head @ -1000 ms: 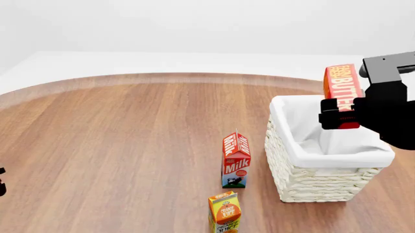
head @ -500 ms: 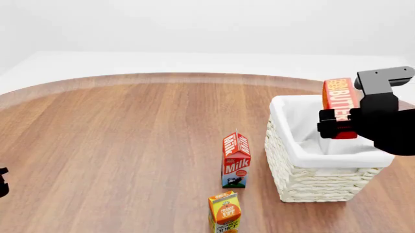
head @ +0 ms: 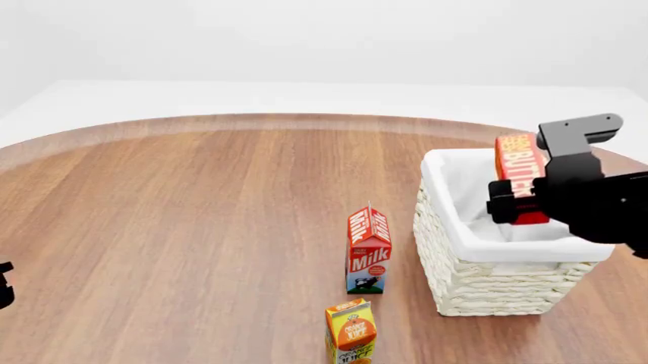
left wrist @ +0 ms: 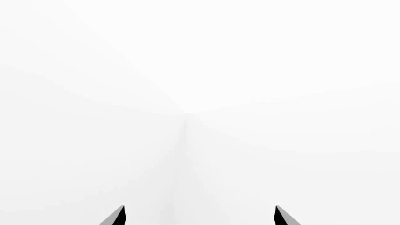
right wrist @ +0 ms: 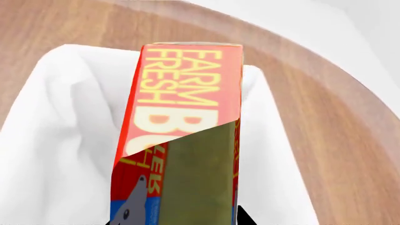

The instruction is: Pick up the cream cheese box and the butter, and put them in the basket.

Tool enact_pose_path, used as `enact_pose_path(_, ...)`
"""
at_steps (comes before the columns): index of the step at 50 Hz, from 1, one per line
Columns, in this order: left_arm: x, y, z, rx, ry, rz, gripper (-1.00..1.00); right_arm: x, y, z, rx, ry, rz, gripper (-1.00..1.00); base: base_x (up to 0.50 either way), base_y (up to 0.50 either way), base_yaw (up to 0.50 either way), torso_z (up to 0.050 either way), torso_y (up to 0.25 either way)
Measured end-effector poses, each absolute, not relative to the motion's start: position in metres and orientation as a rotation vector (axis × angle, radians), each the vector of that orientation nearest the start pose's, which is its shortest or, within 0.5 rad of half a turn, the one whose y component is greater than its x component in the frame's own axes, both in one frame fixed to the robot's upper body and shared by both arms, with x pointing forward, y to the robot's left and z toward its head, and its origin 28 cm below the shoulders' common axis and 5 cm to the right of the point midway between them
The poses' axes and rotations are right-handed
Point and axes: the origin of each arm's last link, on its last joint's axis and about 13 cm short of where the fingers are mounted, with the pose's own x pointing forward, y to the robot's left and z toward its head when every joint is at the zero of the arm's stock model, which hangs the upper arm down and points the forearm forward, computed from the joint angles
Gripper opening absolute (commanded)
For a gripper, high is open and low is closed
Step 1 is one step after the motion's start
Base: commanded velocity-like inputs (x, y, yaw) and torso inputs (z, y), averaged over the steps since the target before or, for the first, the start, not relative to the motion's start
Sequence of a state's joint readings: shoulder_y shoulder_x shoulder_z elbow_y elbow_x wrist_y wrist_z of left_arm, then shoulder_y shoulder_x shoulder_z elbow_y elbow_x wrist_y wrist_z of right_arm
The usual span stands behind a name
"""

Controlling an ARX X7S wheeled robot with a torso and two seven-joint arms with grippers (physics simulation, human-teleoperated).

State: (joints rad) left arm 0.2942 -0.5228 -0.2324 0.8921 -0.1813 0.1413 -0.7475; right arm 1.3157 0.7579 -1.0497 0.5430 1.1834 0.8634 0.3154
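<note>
Right gripper (head: 518, 203) is pinching the butter (head: 520, 165), holding it up on its end over the white basket (head: 484, 284). Its bottom end is down past the basket's cloth rim. Left gripper (left wrist: 198, 216) shows only 2 dark tips spread apart. On the table (head: 202, 227) stand a milk carton (head: 369, 249) and an orange juice carton (head: 351, 332).

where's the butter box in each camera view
Head view: butter box at the right, upright in the right gripper over the basket.
Right wrist view: butter box fills the centre, above the basket's white liner.
Left wrist view: not in it.
Shared landmark: the basket.
</note>
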Motion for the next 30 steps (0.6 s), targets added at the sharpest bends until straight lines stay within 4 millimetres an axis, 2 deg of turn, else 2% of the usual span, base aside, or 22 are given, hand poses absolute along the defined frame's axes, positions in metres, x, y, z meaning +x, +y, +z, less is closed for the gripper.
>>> enact_pose_path(19,0.13,0.275,0.184,0.078,-0.857,0.51,1.0,0.347,-0.238,0.19,-0.224,0.671,-0.147,-1.0,0.0,0.0,0.0,0.001,0.002)
enact_pose_path(20,0.13,0.275,0.184,0.078,-0.857,0.51,1.0,0.347,-0.238,0.19,-0.225,0.671,-0.145,1.0,0.0,0.0,0.0,0.0,0.0)
enact_pose_path(30,0.13,0.275,0.184,0.079,-0.856,0.51,1.0,0.351,-0.238,0.195,-0.257,0.644,-0.146,1.0,0.0,0.0,0.0,0.0,0.0)
